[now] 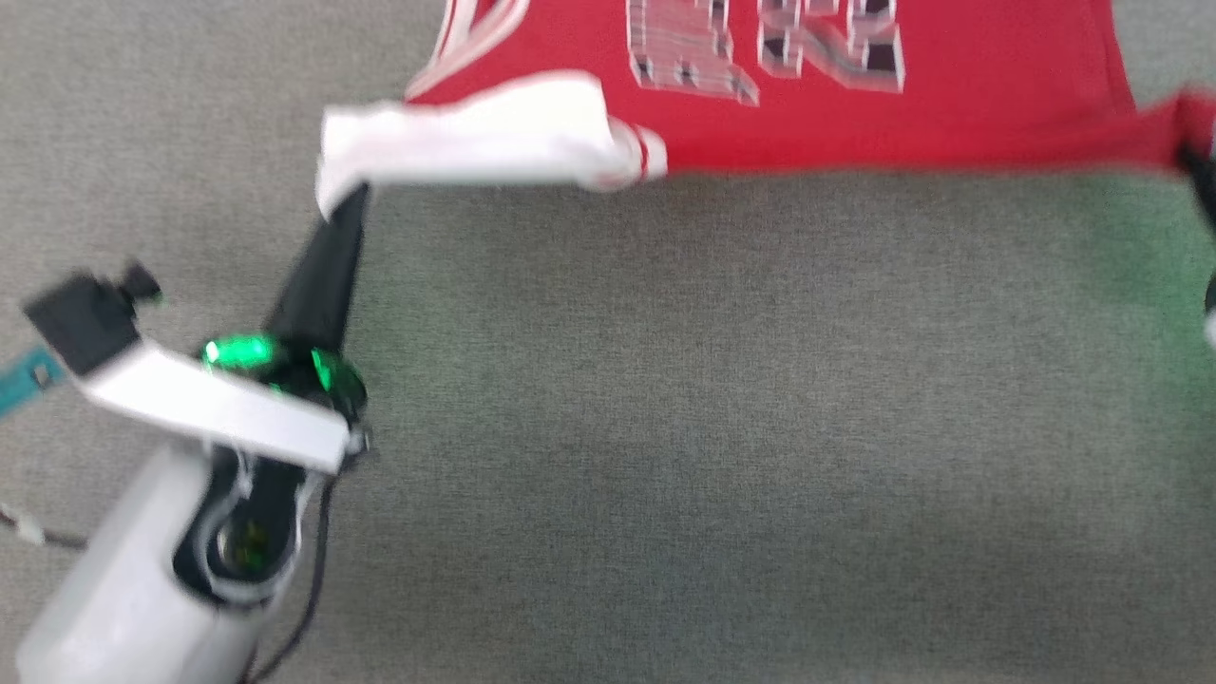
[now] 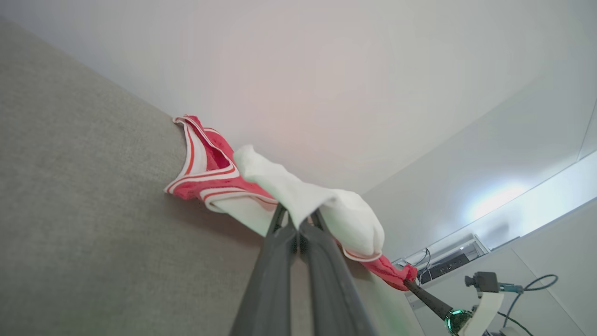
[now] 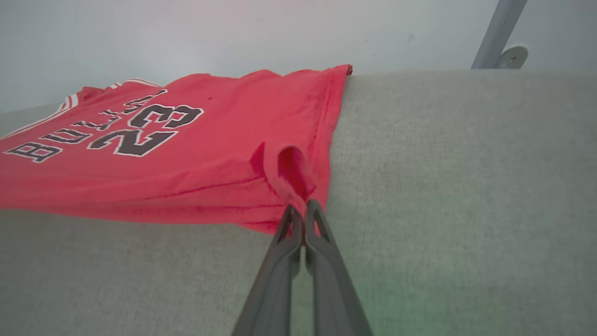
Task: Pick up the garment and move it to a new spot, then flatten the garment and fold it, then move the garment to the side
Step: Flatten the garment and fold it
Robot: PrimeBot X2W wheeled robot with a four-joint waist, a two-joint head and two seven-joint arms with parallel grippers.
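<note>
The red garment [image 1: 855,114] with white sleeves and printed "BULLS 23" lies stretched across the top of the head view on the grey surface. My left gripper [image 1: 344,204] is shut on its white sleeve [image 1: 465,142], the cloth draped over the fingertips [image 2: 298,219] in the left wrist view. My right gripper [image 3: 302,210] is shut on the garment's red hem corner [image 3: 294,172], at the far right edge [image 1: 1192,157] of the head view. The near edge of the garment runs taut between the two grippers. The striped neckline [image 2: 196,158] shows in the left wrist view.
A grey fabric surface [image 1: 712,427] spreads in front of the garment. A pale wall stands behind it, with a grey metal post and bracket [image 3: 496,37] at the upper right of the right wrist view. Cables and equipment [image 2: 447,263] sit beyond the right arm.
</note>
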